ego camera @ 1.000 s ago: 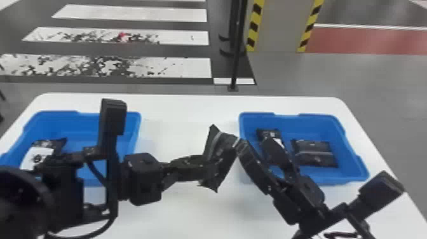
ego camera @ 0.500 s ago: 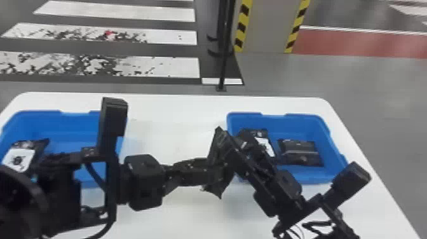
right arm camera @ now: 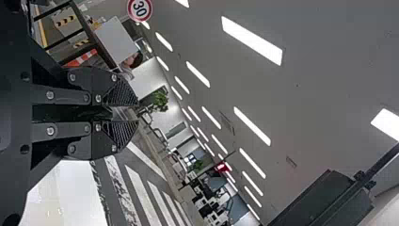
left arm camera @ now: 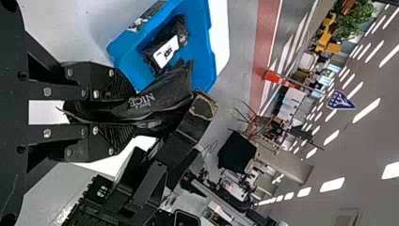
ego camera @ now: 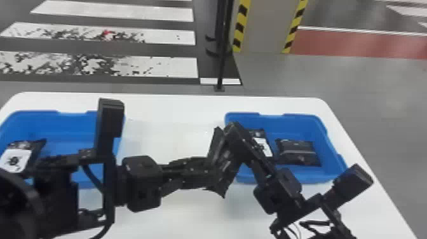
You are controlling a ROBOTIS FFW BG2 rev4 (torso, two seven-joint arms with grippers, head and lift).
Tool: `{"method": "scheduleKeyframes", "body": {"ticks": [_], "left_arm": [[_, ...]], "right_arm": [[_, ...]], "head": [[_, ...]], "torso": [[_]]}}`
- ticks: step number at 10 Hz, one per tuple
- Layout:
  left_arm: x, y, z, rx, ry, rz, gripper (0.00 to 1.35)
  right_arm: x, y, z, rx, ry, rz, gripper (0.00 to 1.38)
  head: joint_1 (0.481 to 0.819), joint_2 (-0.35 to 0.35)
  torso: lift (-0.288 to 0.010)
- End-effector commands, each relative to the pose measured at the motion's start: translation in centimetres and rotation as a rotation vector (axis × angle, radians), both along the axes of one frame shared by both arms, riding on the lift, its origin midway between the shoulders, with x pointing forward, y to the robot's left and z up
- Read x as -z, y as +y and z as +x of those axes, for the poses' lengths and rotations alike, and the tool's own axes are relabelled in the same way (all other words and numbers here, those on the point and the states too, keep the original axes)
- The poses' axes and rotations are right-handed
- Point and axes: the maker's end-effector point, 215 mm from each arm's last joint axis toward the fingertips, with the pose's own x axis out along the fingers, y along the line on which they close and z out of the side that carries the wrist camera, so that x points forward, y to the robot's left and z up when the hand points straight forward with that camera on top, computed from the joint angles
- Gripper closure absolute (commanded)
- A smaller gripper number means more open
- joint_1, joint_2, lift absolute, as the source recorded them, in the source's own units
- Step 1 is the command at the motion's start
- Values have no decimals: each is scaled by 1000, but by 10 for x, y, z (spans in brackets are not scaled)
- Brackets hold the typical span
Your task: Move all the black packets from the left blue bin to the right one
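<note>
In the head view, my left gripper [ego camera: 208,171] and right gripper [ego camera: 229,135] meet at a black packet [ego camera: 224,174] above the table, between the bins. The left wrist view has my left gripper [left arm camera: 113,112] starting to open on the packet [left arm camera: 162,96], with a right finger across its far end. Seen from the right wrist, my right gripper [right arm camera: 124,114] is nearly closed. The left blue bin [ego camera: 73,117] holds a packet with a white label [ego camera: 14,159]. Two packets, one labelled [ego camera: 262,144] and one plain [ego camera: 298,152], lie in the right blue bin [ego camera: 301,119].
The white table [ego camera: 171,109] carries both bins. My left forearm crosses the left bin's near side. The right gripper reaches over the right bin's left wall. A thin black post [ego camera: 224,54] stands on the floor behind the table.
The right gripper has moved left against the packet and now overlaps its upper part. The left gripper is starting to open. The head view has shifted slightly, so both bins appear farther left.
</note>
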Motion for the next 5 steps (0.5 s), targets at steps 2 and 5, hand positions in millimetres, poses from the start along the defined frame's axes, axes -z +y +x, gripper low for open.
{"method": "scheduleKeyframes", "body": {"ticks": [2, 5], "left_arm": [[10, 9, -4, -28, 34, -11, 91], [5, 13, -7, -40, 32, -45, 140]], "right_arm": [[-5, -20, 9, 36, -19, -18, 1283], [-6, -82, 47, 147, -56, -130, 1283]], "head": [[695, -119], [695, -164]], "torso": [[-185], [-185]]}}
